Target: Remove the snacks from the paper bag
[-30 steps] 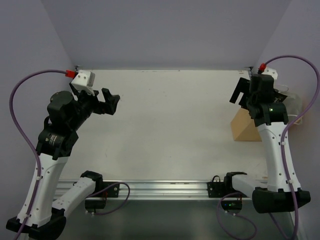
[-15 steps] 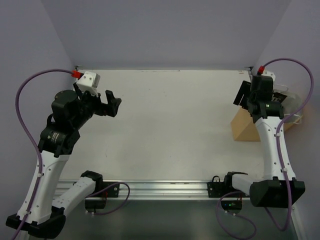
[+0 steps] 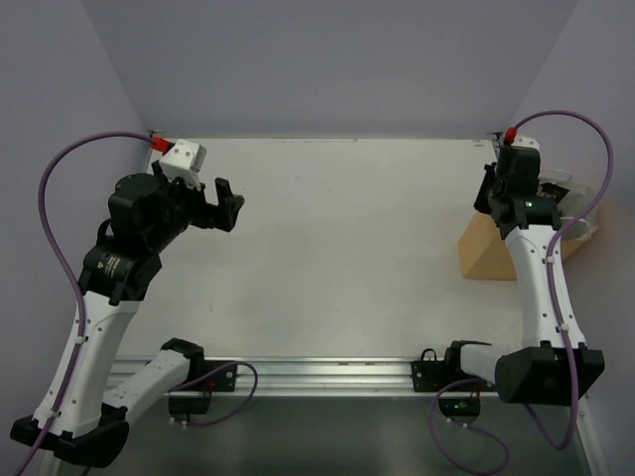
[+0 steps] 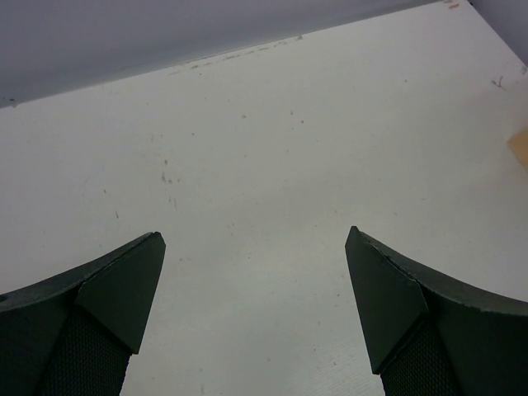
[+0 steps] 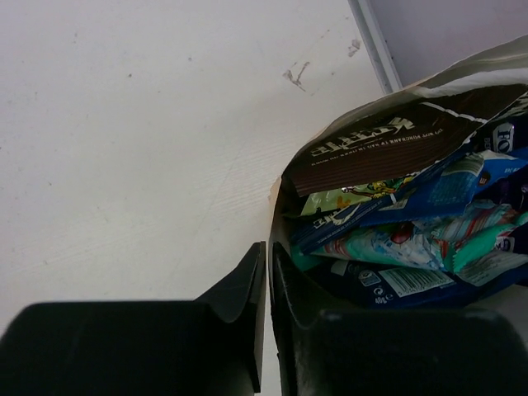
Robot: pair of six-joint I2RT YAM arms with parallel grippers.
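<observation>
The tan paper bag [image 3: 488, 254] lies at the table's right edge, its mouth toward the right wall. Inside the open paper bag [image 5: 462, 78] the snacks are stacked: a dark brown packet [image 5: 371, 153] on top, a blue one [image 5: 412, 198] below it, and a teal-and-red pouch [image 5: 404, 243]. My right gripper [image 5: 269, 247] is shut on the bag's rim, one finger outside and one inside; from above, the right gripper [image 3: 486, 198] sits over the bag's far end. My left gripper [image 3: 226, 203] hangs open over the left of the table with nothing between the fingers [image 4: 124, 280].
A metal rail [image 3: 317, 375] runs along the near edge between the arm bases. The table's far right corner and its raised edge [image 5: 371, 41] lie just beyond the bag. Purple cables loop from both wrists.
My right gripper went from open to shut at the bag's mouth and its arm lowered slightly. The left arm drifted a little toward the centre, still open.
</observation>
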